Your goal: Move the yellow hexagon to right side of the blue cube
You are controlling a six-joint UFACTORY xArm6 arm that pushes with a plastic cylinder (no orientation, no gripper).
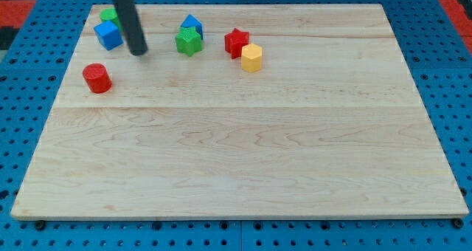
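Note:
The yellow hexagon sits on the wooden board near the view's top, just right of centre-left, touching or almost touching a red star at its upper left. The blue cube sits near the board's top left corner, with a green block just behind it. My tip is down on the board just right of and slightly below the blue cube, well left of the yellow hexagon.
A green star and a blue block behind it lie between my tip and the red star. A red cylinder stands at the left, below the blue cube. The board rests on a blue pegboard surface.

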